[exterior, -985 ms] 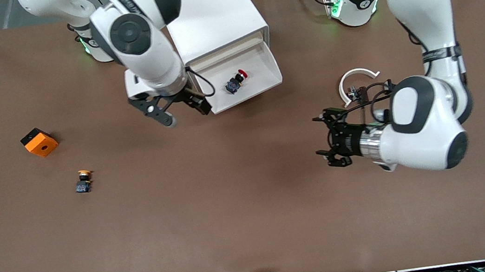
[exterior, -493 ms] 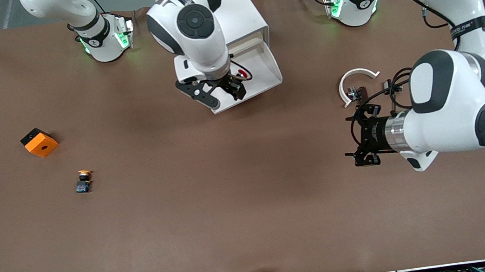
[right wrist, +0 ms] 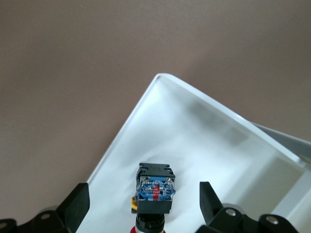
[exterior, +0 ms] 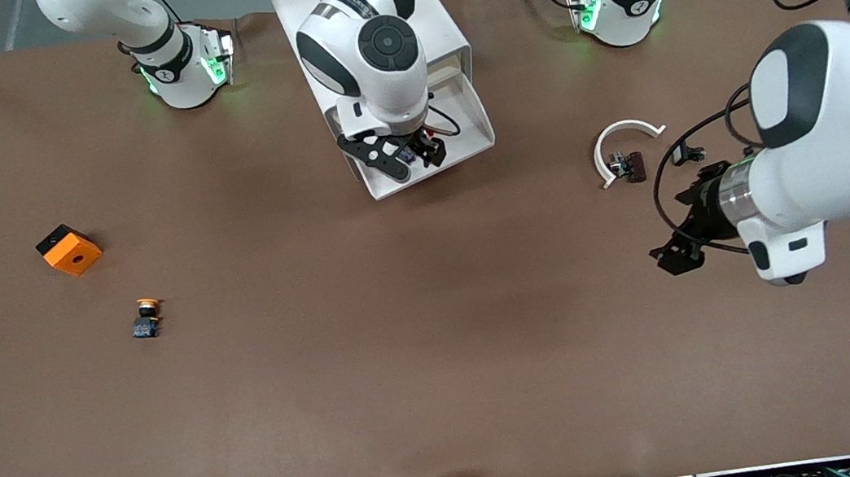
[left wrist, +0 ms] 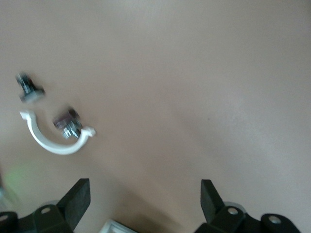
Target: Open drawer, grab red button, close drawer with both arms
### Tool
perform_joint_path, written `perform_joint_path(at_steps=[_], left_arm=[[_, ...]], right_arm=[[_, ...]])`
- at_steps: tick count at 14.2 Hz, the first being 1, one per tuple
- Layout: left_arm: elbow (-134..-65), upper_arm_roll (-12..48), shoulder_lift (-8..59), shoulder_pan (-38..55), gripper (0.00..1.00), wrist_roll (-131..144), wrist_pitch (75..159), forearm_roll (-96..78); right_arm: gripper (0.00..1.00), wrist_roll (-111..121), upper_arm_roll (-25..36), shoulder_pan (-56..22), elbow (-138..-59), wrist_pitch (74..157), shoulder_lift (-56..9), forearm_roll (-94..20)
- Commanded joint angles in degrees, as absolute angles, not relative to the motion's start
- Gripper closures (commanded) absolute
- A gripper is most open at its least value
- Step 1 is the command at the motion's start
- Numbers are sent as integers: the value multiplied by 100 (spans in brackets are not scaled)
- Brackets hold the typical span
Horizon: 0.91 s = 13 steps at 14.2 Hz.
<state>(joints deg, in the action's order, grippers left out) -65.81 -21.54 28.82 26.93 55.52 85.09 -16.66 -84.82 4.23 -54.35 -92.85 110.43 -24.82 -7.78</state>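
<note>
The white drawer (exterior: 468, 114) stands pulled open out of its cabinet (exterior: 429, 20). The button (right wrist: 155, 191) lies on its side on the drawer floor (right wrist: 204, 131), bluish base showing and the red cap just at the frame edge. My right gripper (exterior: 404, 156) is coming down, still well above the drawer, open, the button (right wrist: 145, 206) below between the lines of its fingers. In the front view this gripper hides most of the button. My left gripper (exterior: 675, 251) is open and empty over bare table toward the left arm's end (left wrist: 144, 201).
A white curved piece (exterior: 614, 144) with small dark parts (exterior: 629, 165) lies on the table near the left gripper, also in the left wrist view (left wrist: 51, 141). Toward the right arm's end sit an orange block (exterior: 69, 250) and a button with an orange-yellow cap (exterior: 147, 318).
My right gripper swung from beside the drawer's front corner to over the drawer, above the button. My left arm drew back from the table's middle toward its own end.
</note>
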Motion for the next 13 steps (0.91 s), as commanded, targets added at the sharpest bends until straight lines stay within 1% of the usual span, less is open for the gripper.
perform_joint_path(at_steps=[1,9,10,11,12,13], left_arm=[[-6828,-2162,2357,2725,0,4408,8508,-1249],[-7092,-2206,1495,2646,0,2217,8209,-756],[-7110,-2206,1451,2646,0,2102,8209,-678],[-7110,-2206,1407,2646,0,2057,8200,-598],[-7145,-2189,1337,2637,0,1987,8200,-598],[-7198,-2188,1301,2611,0,1925,8191,-598]], right_arm=[[0,-8657,483,-5581,-9299,11066,-2601,-721],[0,-8763,483,-5669,-9308,11030,-2707,-721],[8,-8754,483,-5669,-9299,11030,-2716,-721],[22,-8754,483,-5660,-9299,11039,-2707,-721],[34,-8754,483,-5651,-9299,11039,-2707,-721],[35,-8754,483,-5651,-9308,11030,-2707,-721]])
